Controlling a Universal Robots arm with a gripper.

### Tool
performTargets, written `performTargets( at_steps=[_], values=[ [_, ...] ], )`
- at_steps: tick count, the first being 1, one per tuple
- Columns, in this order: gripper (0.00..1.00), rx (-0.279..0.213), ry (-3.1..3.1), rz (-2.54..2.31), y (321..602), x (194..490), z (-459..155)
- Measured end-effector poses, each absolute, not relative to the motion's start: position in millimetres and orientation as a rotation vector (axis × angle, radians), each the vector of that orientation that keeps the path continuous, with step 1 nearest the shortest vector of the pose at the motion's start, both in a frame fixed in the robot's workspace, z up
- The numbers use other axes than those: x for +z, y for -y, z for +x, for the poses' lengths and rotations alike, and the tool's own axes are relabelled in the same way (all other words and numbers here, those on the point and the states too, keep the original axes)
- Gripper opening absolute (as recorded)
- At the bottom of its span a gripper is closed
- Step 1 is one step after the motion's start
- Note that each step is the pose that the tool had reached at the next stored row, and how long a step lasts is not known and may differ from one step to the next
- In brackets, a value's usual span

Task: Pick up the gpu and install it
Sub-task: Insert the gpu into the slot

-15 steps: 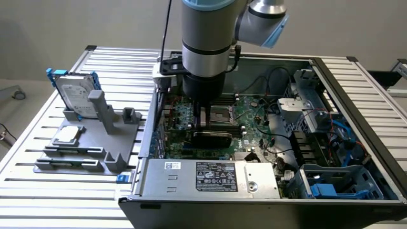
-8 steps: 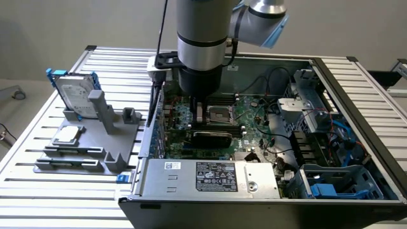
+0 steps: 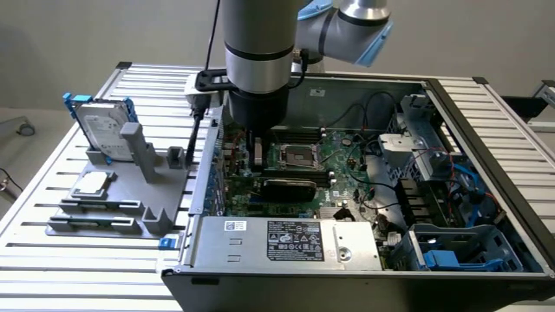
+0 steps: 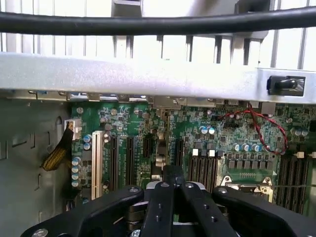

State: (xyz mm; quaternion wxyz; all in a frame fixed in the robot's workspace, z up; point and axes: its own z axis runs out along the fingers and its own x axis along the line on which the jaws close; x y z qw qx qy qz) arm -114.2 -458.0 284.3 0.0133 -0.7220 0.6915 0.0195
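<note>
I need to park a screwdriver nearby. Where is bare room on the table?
Bare table slats lie in front of the grey fixture, and on the exterior view's right of the computer case. Inside the case, motherboard and cables crowd everything.

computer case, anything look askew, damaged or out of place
Nothing stands out. The motherboard lies flat in the open computer case with no visible damage; a red and black wire loops loosely over it, likely ordinary.
</note>
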Motion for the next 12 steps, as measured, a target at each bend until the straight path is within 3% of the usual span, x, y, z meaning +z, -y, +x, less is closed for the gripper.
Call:
performTargets(
  at_steps=[12],
  values=[
    [0.11,0.073,-2.159,-2.254,460.8,291.8,-132.2]
  ],
)
